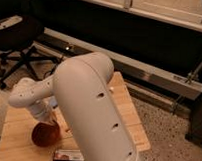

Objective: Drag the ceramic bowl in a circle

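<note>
The ceramic bowl [44, 135], round and reddish-brown, sits on the front left of the wooden table [127, 115]. My gripper [52, 123] hangs from the white wrist at the bowl's upper right rim and is shut on that rim. The big white arm link fills the middle of the view and hides much of the table.
A dark flat packet [69, 155] lies at the table's front edge, just right of the bowl. A small white object [110, 89] peeks out beside the arm. A black office chair [20, 39] stands at the left, and a metal rail [159, 77] runs behind the table.
</note>
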